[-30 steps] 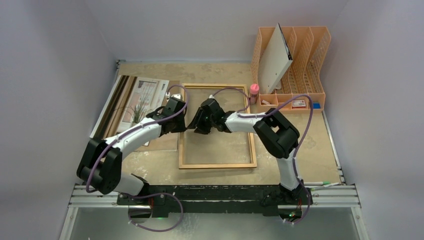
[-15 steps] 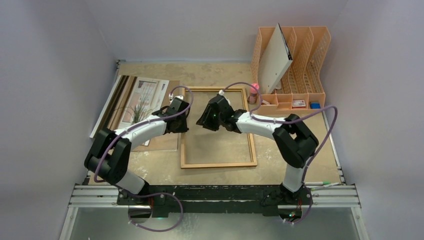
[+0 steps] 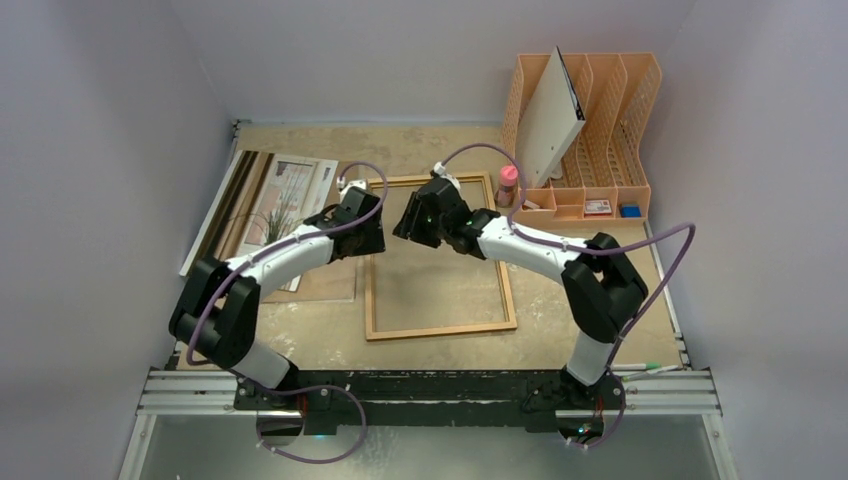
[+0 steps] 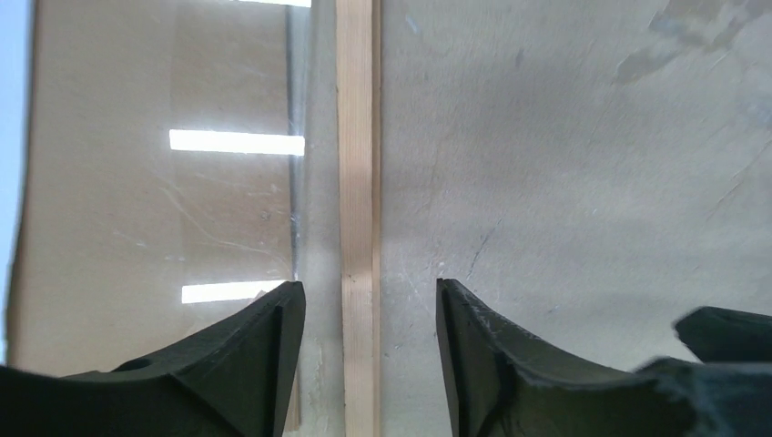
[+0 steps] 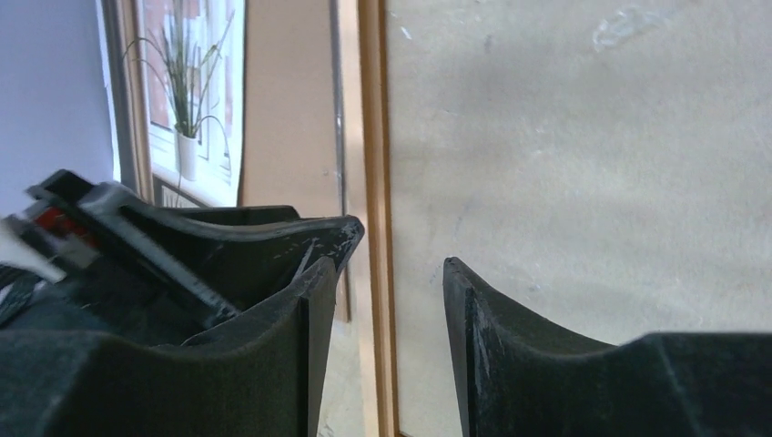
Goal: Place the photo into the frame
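Note:
The frame (image 3: 441,329), light wood and empty, lies flat mid-table. The photo (image 3: 287,197), a spiky potted plant at a window, lies to its left and shows again in the right wrist view (image 5: 189,91). My left gripper hangs over the frame's left rail near its far end, my right one over the frame's inside. My left gripper (image 3: 368,238) is open, and the rail (image 4: 358,182) runs between its fingers untouched (image 4: 369,305). My right gripper (image 3: 412,218) is also open to the right of the same rail (image 5: 373,137).
A brown backing board (image 3: 328,284) lies under and beside the photo. Long dark strips (image 3: 225,205) rest at the far left. An orange file rack (image 3: 600,150) holding a white board (image 3: 550,120) stands back right, with a pink-capped bottle (image 3: 508,186) beside it.
The frame has shifted slightly to the right. My right gripper has moved toward the frame's far end, its arm stretching out. My left gripper has edged right.

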